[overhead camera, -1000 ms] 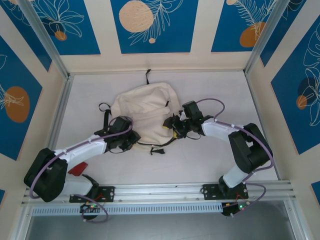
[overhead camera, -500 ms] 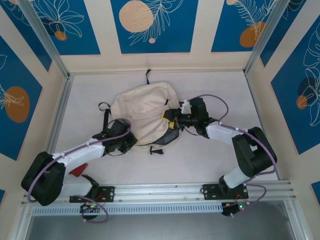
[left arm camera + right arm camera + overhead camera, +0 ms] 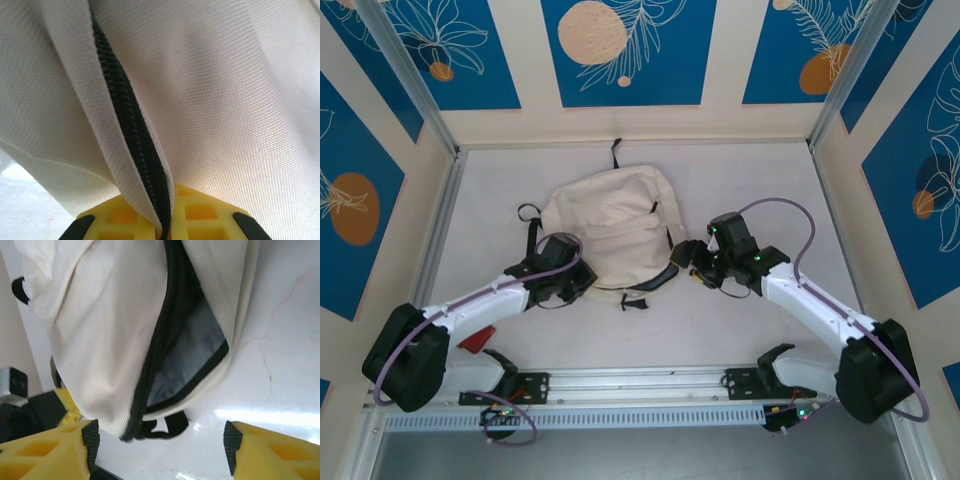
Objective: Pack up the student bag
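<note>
1. The student bag (image 3: 610, 225) lies flat near the centre of the white table (image 3: 750, 180), its black carry loop (image 3: 616, 152) pointing to 12 o'clock.
2. A zippered compartment gapes at the bag's 5 o'clock corner; grey lining (image 3: 187, 357) shows inside the black zipper trim.
3. Black straps (image 3: 532, 238) trail from the bag's 8 o'clock side.
4. The left gripper (image 3: 165, 227) sits at the bag's 7 o'clock edge. Its yellow jaws are closed on a fold of cream fabric carrying the black zipper (image 3: 125, 110).
5. The right gripper (image 3: 160, 442) sits just beside the bag at 4 o'clock, facing the gaping compartment. Its jaws stand wide apart with nothing between them.
6. A small red object (image 3: 475, 338) lies at the table's 8 o'clock, beside the left arm's base.
</note>
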Controlling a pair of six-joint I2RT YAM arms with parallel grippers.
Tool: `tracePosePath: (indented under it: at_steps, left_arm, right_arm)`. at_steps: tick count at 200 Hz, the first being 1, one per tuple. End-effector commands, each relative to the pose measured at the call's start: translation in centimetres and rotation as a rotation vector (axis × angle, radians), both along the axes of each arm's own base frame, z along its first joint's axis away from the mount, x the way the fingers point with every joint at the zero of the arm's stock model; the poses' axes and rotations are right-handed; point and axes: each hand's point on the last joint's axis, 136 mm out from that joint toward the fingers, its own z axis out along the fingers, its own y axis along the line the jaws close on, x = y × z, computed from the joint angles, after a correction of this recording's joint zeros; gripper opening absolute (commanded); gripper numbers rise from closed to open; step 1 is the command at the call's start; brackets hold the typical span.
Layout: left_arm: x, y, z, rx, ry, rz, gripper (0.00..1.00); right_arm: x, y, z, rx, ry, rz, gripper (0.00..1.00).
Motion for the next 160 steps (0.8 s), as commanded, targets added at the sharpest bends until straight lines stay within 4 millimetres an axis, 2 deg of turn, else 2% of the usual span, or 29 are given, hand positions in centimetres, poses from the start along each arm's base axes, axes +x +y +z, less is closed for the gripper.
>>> tracePosePath:
  at_steps: [1, 38, 81, 96, 160]
  left_arm:
    - [1.5, -1.9, 3.3, -0.088, -0.078, -0.042, 0.1]
    - [1.6, -2.2, 4.1, -0.086, -0.093, -0.068, 0.1]
    - [1.4, -2.4, 4.2, -0.088, -0.088, -0.086, 0.1]
    - [1.3, -2.4, 4.2, -0.086, -0.086, -0.089, 0.1]
    - [1.4, -2.4, 4.3, -0.088, -0.085, -0.089, 0.1]
  right_arm:
    - [-2.2, 0.0, -0.3, -0.133, -0.033, 0.059, 0.64]
    - [-4.4, 4.9, 0.0, -0.203, -0.102, 0.223, 0.57]
    - [-5.0, 10.0, -0.7, -0.29, -0.142, 0.335, 0.48]
    - [-4.6, 10.9, -1.3, -0.328, -0.155, 0.337, 0.46]
    - [-3.4, 12.6, -4.5, -0.386, -0.122, 0.309, 0.46]
